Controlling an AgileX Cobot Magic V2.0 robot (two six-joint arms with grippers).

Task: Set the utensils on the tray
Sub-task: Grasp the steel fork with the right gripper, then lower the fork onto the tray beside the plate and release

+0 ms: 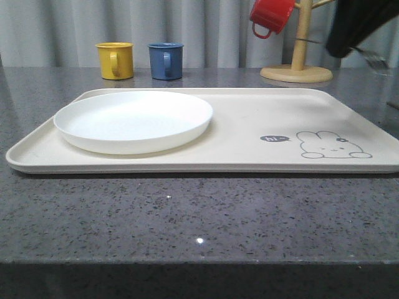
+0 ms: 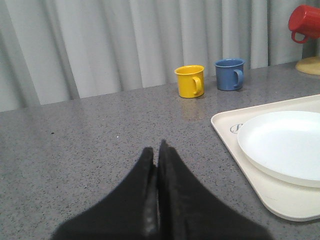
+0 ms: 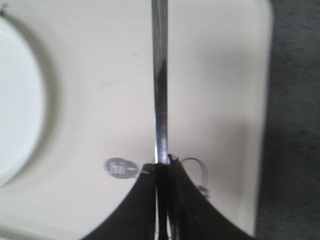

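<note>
The cream tray [image 1: 249, 124] with its rabbit drawing lies across the middle of the table. High above its right end hangs my right gripper [image 1: 356, 48], shut on a silver fork [image 1: 374, 59] whose tines stick out to the right. In the right wrist view the fork's slim handle [image 3: 160, 75] runs straight out from my right gripper [image 3: 162, 162], over the tray [image 3: 100, 100] near the "hi" mark. My left gripper [image 2: 156, 147] is shut with nothing in it, over bare table to the left of the tray [image 2: 280, 200].
A round white plate [image 1: 134, 118] fills the tray's left half. Behind the tray stand a yellow mug [image 1: 115, 60] and a blue mug [image 1: 166, 60]. A red mug [image 1: 271, 15] hangs on a wooden stand [image 1: 298, 62] at the back right.
</note>
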